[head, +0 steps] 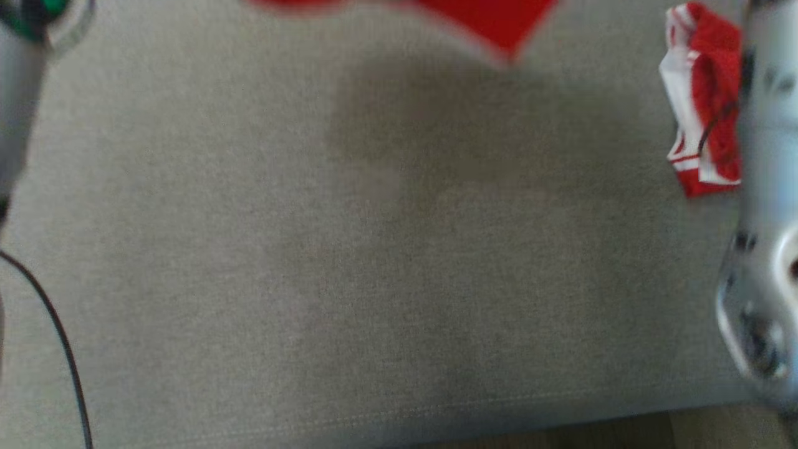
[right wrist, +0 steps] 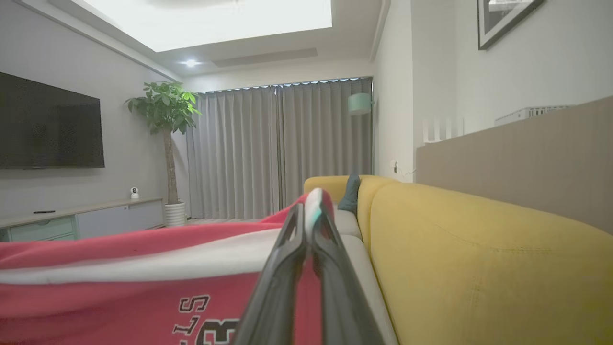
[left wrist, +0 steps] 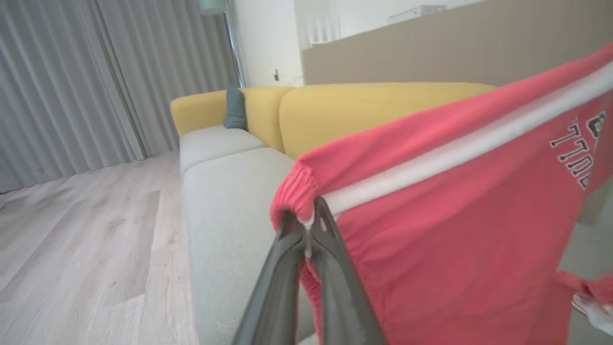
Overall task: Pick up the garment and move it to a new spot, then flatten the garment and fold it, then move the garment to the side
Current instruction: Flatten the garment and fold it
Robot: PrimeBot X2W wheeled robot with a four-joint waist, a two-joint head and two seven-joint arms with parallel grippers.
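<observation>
The garment (left wrist: 455,215) is a pair of red shorts with a white stripe and dark lettering, held up off the grey sofa seat (head: 374,262) and stretched between both grippers. In the left wrist view my left gripper (left wrist: 309,225) is shut on its ribbed edge by the stripe. My right gripper (right wrist: 309,215) is shut on another edge, with the garment (right wrist: 119,258) spreading to the left below it. In the head view the red cloth (head: 492,22) crosses the top edge, and another red-and-white garment lies on the seat beside my right forearm (head: 767,187).
The yellow backrest (right wrist: 479,249) runs along the seat, with a teal cushion (left wrist: 235,108) at its far end. Wooden floor (left wrist: 86,239) and grey curtains (left wrist: 72,81) lie past the sofa. A black cable (head: 56,337) hangs at the head view's left, below my left forearm (head: 19,93).
</observation>
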